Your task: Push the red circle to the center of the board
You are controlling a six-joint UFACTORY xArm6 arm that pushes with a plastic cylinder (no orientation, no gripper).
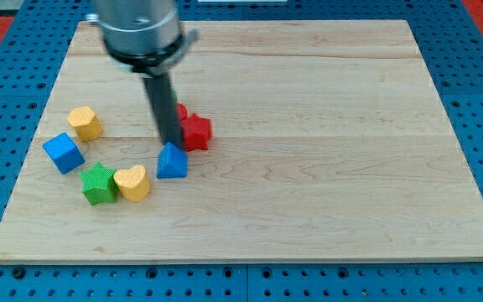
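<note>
My tip (173,143) stands on the wooden board (325,168) left of centre. A sliver of a red block (181,111), probably the red circle, shows just behind the rod on its right side; most of it is hidden. A red star-like block (196,132) sits right next to the tip on the view's right. A blue triangle (172,161) lies directly below the tip, touching or nearly touching it.
A yellow heart (132,182) and a green star (99,184) sit side by side at lower left. A blue cube (63,152) and a yellow hexagon-like block (85,122) lie further left, near the board's left edge.
</note>
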